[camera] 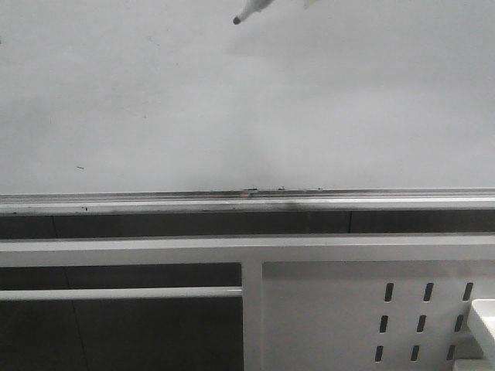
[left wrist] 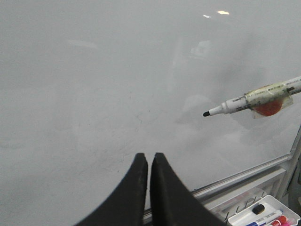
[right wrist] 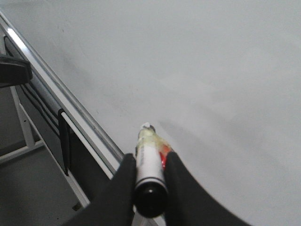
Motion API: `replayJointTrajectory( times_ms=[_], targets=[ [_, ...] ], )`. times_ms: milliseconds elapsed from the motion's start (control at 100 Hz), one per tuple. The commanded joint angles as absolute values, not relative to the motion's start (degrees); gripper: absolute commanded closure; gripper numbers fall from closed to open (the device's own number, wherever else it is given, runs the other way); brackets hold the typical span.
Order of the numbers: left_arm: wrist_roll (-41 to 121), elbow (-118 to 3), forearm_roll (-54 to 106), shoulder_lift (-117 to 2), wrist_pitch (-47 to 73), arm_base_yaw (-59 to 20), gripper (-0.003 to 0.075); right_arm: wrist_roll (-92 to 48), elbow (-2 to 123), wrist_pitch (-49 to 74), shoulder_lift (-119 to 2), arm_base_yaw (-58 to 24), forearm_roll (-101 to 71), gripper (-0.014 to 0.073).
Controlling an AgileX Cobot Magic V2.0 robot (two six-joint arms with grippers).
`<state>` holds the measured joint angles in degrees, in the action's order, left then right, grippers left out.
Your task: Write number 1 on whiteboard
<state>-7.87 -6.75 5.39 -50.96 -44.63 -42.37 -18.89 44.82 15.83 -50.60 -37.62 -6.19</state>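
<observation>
Whiteboard [camera: 247,100] unmarked; right hand [right wrist: 149,176] grips marker [right wrist: 149,162], label unreadable; left hand [left wrist: 148,165] clenched.

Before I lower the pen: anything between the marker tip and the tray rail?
Only bare whiteboard between the marker tip and the tray rail, per the front view.

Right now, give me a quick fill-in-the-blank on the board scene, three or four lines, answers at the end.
1. The marker is held in the ____ claw.
2. The marker's black tip is uncapped and points toward the ____.
3. The left claw is shut and holds ____.
4. In the front view, a long vertical stroke for the number 1 is ____ on the whiteboard.

Missing words: right; whiteboard; nothing; absent
</observation>
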Motion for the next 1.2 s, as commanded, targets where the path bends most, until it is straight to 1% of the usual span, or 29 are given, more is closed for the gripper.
replayJointTrajectory(
  times_ms=[0,360,640,930,1190],
  targets=[
    [-7.85,-8.02,5.86,-51.83,-51.69,-42.68,0.074,-18.79,46.69,9.76,-51.43,-37.26,-5.08,0.0663],
    [-7.85,-8.13,5.86,-51.83,-52.38,-42.68,0.074,-18.79,47.02,7.4,-54.36,-37.12,-3.96,0.0663],
    [-7.85,-8.13,5.86,-51.83,-52.38,-42.68,0.074,-18.79,48.76,7.89,-56.5,-33.99,-3.96,0.0663],
    [-7.85,-8.13,5.86,-51.83,-52.38,-42.68,0.074,-18.79,48.57,11.97,-62.8,-33.64,-3.96,0.0663],
    [-7.85,-8.13,5.86,-51.83,-52.38,-42.68,0.074,-18.79,48.57,8.5,-67.62,-33.64,-3.96,0.0663]
  ],
)
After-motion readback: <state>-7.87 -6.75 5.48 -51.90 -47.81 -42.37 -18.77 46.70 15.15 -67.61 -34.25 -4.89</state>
